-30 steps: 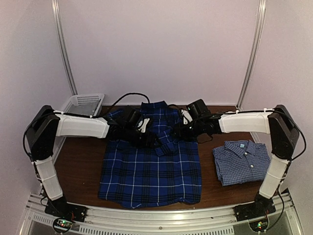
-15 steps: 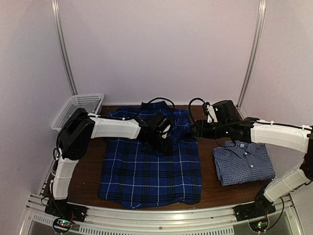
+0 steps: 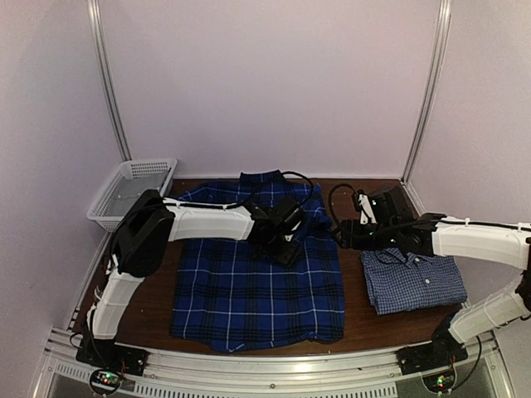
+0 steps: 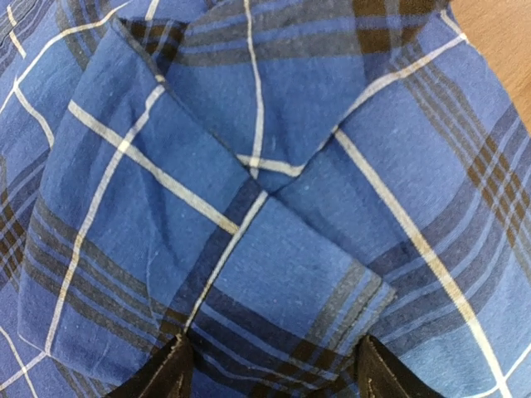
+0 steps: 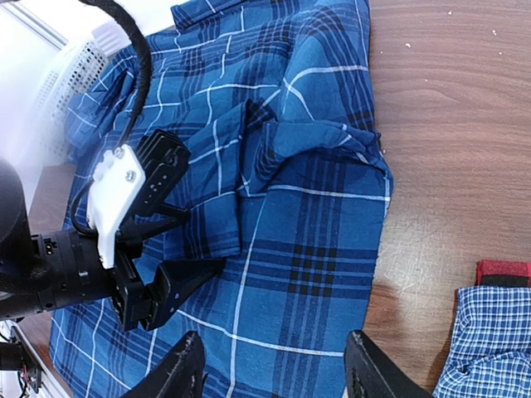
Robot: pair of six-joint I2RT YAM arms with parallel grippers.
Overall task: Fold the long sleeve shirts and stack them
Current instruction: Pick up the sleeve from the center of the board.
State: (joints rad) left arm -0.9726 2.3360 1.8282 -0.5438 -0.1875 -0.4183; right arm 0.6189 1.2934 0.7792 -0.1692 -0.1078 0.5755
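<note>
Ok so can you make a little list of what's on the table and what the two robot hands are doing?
table: brown wood
dark plaid shirt: spread out in the middle, sleeves folded in on top
pale check shirt: folded, on the right
basket: white mesh, far left
left gripper: open, low over the plaid shirt's folded part
right gripper: open, holding nothing, above the plaid shirt's right edge

the top view was dim and grainy, walls tinted lilac, the wall rails (image 3: 104, 83) bowing slightly at 10 and 2 o'clock. the left wrist view was bright and even, the plaid shirt (image 4: 249, 207) crisp to its weave. the right wrist view glared white at 10 o'clock over the basket (image 5: 60, 89); the right gripper (image 5: 272, 373) at 6 o'clock was blurred.
</note>
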